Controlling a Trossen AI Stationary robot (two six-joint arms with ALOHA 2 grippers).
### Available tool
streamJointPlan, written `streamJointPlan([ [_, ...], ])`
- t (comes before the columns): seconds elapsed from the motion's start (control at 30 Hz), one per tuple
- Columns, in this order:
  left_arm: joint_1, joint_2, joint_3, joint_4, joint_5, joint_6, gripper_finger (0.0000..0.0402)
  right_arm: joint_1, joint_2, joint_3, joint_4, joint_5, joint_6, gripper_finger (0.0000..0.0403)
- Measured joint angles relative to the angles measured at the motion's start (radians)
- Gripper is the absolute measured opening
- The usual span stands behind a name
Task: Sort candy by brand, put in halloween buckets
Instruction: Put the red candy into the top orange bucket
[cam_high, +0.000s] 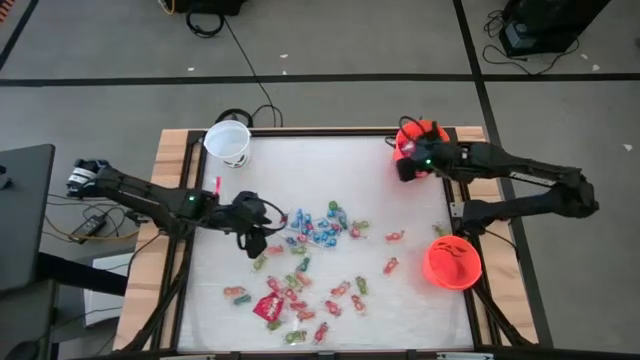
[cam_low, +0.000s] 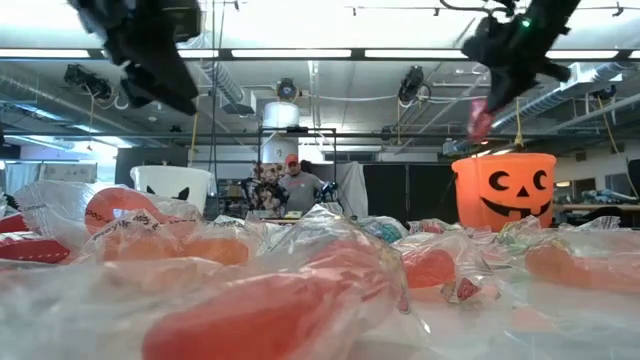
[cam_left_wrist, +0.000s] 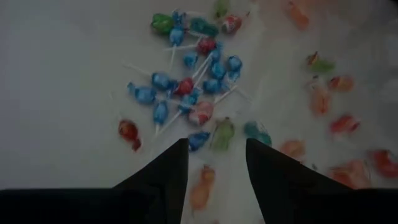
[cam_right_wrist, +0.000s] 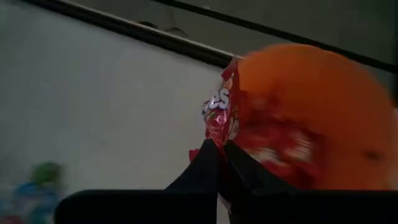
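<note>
Standing by the bench (cam_high: 200, 290), I see the white bucket (cam_high: 228, 141) at its far left corner, upright and apart from the sweets. The left gripper (cam_high: 270, 228) hangs just left of the candy pile, its two fingers (cam_left_wrist: 168, 174) parted with a clear gap and nothing between them; through the left wrist view, a green sweet (cam_left_wrist: 222, 134) and a blue one (cam_left_wrist: 198, 140) lie just beyond the tips. The candy (cam_high: 315, 228) spreads over the middle of the bench: a knot of blue-wrapped lollipops (cam_left_wrist: 186, 87) with white sticks near the centre, green, orange and pink pieces scattered toward the near edge, and a flat red packet (cam_high: 271, 308) low in the spread. A few orange pieces (cam_high: 392, 265) lie off to the right.

At the far right corner sits an orange bucket (cam_high: 415, 135), with the right gripper (cam_high: 406, 160) over its near rim. Its fingers (cam_right_wrist: 205, 165) are pinched tight on a red packet (cam_right_wrist: 219, 115), which stands up from the tips right at the bucket's edge. The second orange bucket (cam_high: 452, 262) stands near the right edge, closer in. In the low view, one orange bucket shows a jack-o'-lantern face (cam_low: 508, 192). A person in a red cap (cam_low: 292, 185) stands in the room beyond.
</note>
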Motion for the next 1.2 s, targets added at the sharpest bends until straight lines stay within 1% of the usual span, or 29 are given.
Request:
streamJointPlan([
  [0.13, -0.028, -0.059, -0.055, 0.038, 0.000, -0.059, 0.0167, -0.078, -0.008, 0.000, -0.055, 0.025, -0.025, 0.0017],
  [0.2, -0.047, -0.067, -0.071, 0.045, 0.000, -0.076, 0.0168, -0.115, -0.007, 0.000, -0.069, 0.030, -0.033, 0.0033],
  [0.33, -0.100, -0.065, -0.112, 0.046, 0.005, -0.134, 0.0168, -0.162, -0.006, 0.000, -0.062, 0.030, -0.056, 0.0090],
  [0.47, -0.159, -0.065, -0.128, 0.046, 0.011, -0.179, 0.0168, -0.185, -0.008, 0.000, -0.061, 0.021, -0.084, 0.0152],
  [0.57, -0.200, -0.065, -0.128, 0.062, 0.011, -0.180, 0.0168, -0.189, -0.017, 0.000, -0.035, -0.025, -0.107, 0.0192],
  [0.63, -0.229, -0.064, -0.128, 0.094, 0.016, -0.154, 0.0168, -0.180, -0.028, 0.000, 0.012, -0.099, -0.129, 0.0212],
  [0.67, -0.246, -0.057, -0.128, 0.123, 0.033, -0.105, 0.0168, -0.171, -0.034, 0.000, 0.041, -0.137, -0.128, 0.0219],
  [0.73, -0.283, -0.031, -0.127, 0.193, 0.095, 0.028, 0.0168, -0.146, -0.045, 0.000, 0.099, -0.187, -0.108, 0.0225],
  [0.83, -0.334, 0.034, -0.127, 0.245, 0.143, 0.143, 0.0168, -0.097, -0.059, 0.000, 0.187, -0.197, -0.064, 0.0224],
  [0.93, -0.366, 0.122, -0.128, 0.254, 0.161, 0.186, 0.0168, -0.049, -0.063, 0.000, 0.244, -0.198, -0.028, 0.0215],
  [1.07, -0.392, 0.230, -0.128, 0.289, 0.181, 0.212, 0.0168, 0.017, -0.058, 0.000, 0.246, -0.197, 0.030, 0.0204],
  [1.2, -0.404, 0.329, -0.128, 0.414, 0.191, 0.242, 0.0168, 0.078, -0.051, 0.000, 0.239, -0.198, 0.092, 0.0201],
])
